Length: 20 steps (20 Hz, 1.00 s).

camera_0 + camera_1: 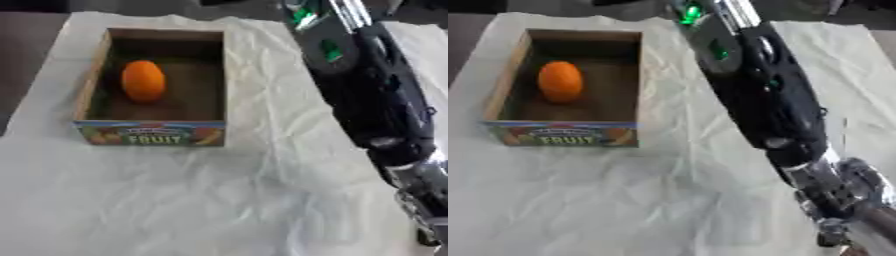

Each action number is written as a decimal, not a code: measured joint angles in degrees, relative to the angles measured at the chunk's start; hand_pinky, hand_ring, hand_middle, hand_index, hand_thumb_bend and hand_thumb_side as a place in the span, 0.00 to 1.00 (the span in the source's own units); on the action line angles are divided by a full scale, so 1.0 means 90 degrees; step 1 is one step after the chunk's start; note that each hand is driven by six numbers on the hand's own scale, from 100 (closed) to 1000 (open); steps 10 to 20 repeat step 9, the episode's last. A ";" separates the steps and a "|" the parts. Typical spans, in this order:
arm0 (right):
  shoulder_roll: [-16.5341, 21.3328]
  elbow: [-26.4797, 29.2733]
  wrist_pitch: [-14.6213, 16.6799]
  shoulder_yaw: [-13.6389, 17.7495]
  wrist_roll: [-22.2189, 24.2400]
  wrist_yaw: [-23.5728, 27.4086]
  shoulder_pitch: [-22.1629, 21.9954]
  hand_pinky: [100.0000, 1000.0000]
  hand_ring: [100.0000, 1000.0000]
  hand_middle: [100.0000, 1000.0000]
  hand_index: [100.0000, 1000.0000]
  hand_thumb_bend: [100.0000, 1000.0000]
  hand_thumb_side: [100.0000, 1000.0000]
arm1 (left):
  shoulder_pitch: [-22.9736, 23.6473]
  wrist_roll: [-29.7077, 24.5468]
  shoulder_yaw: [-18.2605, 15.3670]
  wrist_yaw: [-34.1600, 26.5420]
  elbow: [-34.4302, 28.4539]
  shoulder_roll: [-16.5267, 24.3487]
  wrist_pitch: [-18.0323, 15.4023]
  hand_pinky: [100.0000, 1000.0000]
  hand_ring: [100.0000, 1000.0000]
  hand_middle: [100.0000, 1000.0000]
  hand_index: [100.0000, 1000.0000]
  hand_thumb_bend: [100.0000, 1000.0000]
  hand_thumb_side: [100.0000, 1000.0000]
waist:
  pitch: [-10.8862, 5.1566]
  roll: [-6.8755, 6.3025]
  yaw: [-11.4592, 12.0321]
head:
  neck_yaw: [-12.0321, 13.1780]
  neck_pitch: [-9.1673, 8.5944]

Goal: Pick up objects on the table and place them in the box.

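An orange [143,81] lies inside the cardboard fruit box [154,133], in its left half, on the box floor. The box stands at the back left of the white cloth, with a printed "FRUIT" panel facing me. My right arm [767,95] comes down from the top of the view along the right side of the cloth, apart from the box. Its hand [846,197] shows blurred at the lower right corner, partly cut off by the picture's edge. I see nothing in it. My left hand does not show.
A crumpled white cloth [201,200] covers the table [26,45], whose dark top shows at the far left. No loose object shows on the cloth in front of or beside the box.
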<state>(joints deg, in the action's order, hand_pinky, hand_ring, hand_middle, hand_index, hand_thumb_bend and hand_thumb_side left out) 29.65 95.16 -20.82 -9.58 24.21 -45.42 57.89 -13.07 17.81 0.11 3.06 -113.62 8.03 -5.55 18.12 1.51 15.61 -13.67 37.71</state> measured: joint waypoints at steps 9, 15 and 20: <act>0.0860 0.1380 -0.0324 0.0708 -0.0843 0.0832 -0.1126 0.90 0.87 0.79 0.94 0.00 0.92 | 0.0032 0.0027 -0.0010 0.0016 0.0000 0.0000 -0.0009 0.24 0.66 0.84 0.63 0.00 0.72 | -0.0015 -0.0101 -0.0255 | 0.0254 0.0001; 0.0860 0.1380 -0.0324 0.0708 -0.0843 0.0832 -0.1126 0.90 0.87 0.79 0.94 0.00 0.92 | 0.0032 0.0027 -0.0010 0.0016 0.0000 0.0000 -0.0009 0.24 0.66 0.84 0.63 0.00 0.72 | -0.0015 -0.0101 -0.0255 | 0.0254 0.0001; 0.0860 0.1380 -0.0324 0.0708 -0.0843 0.0832 -0.1126 0.90 0.87 0.79 0.94 0.00 0.92 | 0.0032 0.0027 -0.0010 0.0016 0.0000 0.0000 -0.0009 0.24 0.66 0.84 0.63 0.00 0.72 | -0.0015 -0.0101 -0.0255 | 0.0254 0.0001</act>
